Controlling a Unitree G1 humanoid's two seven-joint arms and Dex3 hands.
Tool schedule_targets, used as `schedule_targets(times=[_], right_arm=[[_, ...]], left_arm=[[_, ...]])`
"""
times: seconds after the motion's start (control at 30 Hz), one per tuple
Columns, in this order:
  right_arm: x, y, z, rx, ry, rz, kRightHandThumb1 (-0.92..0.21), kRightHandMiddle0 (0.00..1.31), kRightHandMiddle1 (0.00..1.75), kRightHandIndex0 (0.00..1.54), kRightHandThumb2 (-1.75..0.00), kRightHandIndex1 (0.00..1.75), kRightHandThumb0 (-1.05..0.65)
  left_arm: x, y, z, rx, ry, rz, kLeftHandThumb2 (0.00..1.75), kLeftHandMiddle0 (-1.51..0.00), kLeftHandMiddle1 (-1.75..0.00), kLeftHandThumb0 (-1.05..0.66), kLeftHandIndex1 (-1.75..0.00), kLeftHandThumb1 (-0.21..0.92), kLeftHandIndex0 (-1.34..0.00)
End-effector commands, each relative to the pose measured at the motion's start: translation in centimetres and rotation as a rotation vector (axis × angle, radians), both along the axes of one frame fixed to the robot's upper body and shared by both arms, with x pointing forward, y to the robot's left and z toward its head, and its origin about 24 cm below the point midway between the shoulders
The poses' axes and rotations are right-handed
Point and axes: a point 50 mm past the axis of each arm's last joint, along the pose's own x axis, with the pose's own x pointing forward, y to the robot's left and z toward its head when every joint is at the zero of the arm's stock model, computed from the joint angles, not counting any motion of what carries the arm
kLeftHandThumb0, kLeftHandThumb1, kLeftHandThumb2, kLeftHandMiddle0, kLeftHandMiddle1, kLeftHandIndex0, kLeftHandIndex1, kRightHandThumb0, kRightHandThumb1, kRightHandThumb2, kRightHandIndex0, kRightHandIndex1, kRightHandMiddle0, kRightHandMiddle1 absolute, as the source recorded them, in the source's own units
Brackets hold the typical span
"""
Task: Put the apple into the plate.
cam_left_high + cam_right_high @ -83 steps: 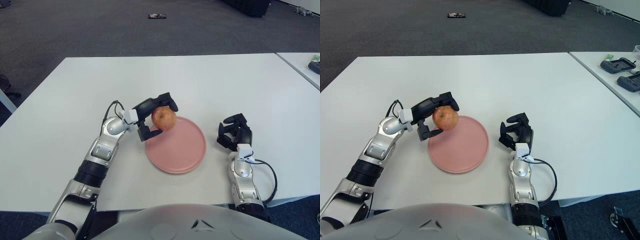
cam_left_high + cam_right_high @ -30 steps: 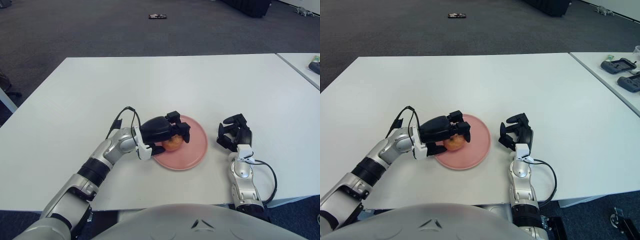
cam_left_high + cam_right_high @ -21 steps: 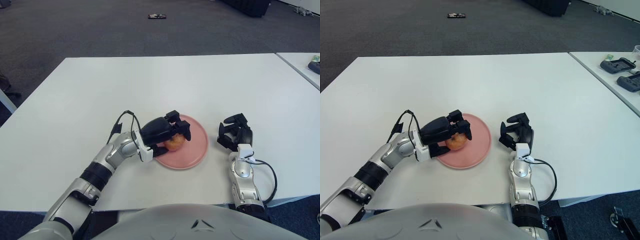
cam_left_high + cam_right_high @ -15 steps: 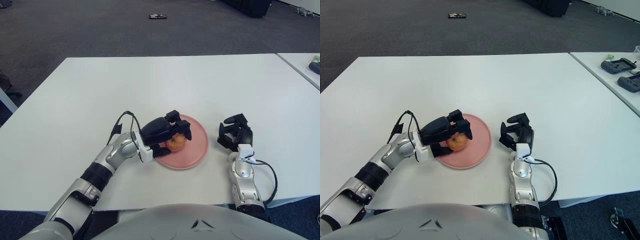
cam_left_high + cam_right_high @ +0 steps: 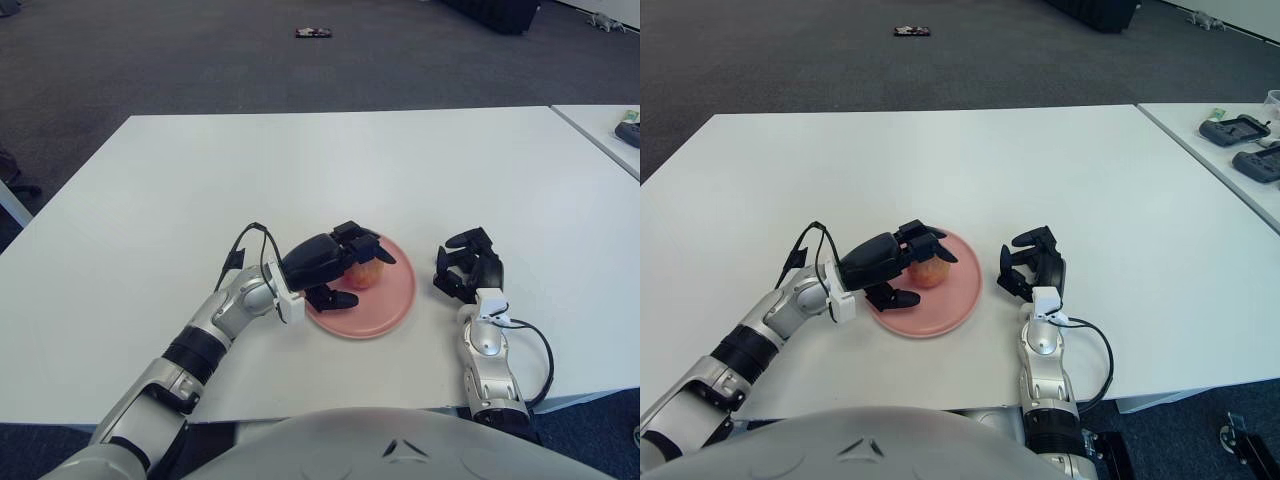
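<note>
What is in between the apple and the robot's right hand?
Only the pink plate, its rim side, then a bare strip of white table. The apple sits on the plate; the right hand is beside it. The left eye view shows this.

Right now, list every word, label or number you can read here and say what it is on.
None can be read.
The apple, plate and table carry no print.
The left hand, its fingers open over the apple, and the right hand show no legible marking.

A white table [image 5: 400,160] carries 1 pink plate [image 5: 385,315] near its front edge. A 2nd table [image 5: 1200,160] at the right holds dark devices [image 5: 1240,130].
</note>
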Motion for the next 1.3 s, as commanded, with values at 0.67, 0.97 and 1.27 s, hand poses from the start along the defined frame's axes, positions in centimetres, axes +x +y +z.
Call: schedule_targets(times=[0.67,0.97,1.27], right_arm=[[0.0,-0.1,-0.2,-0.001,-0.005,-0.002,-0.48,0.48,1.75,0.64,-1.12,1.5,-0.42],[0.0,-0.2,-0.3,-0.003,-0.009,-0.002,-0.47,0.48,1.75,0.63,-1.13,1.5,-0.43],[0.1,-0.1,-0.3,-0.01,-0.013,0.0,-0.48,0.48,1.75,0.64,-1.12,1.51,-0.43]], left_arm=[[1.6,2.3,2.2,-0.315,0.046,0.032,0.64,0.0,0.0,-1.04,0.0,0.79,0.0],[3.7,3.1,2.9,-0.702,0.127,0.256,0.69,0.0,0.0,-0.98,0.0,0.91,0.0],[2.6,3.7,4.4,-1.135,0.16,0.454,0.83,0.0,0.0,-0.94,0.0,0.92,0.0]])
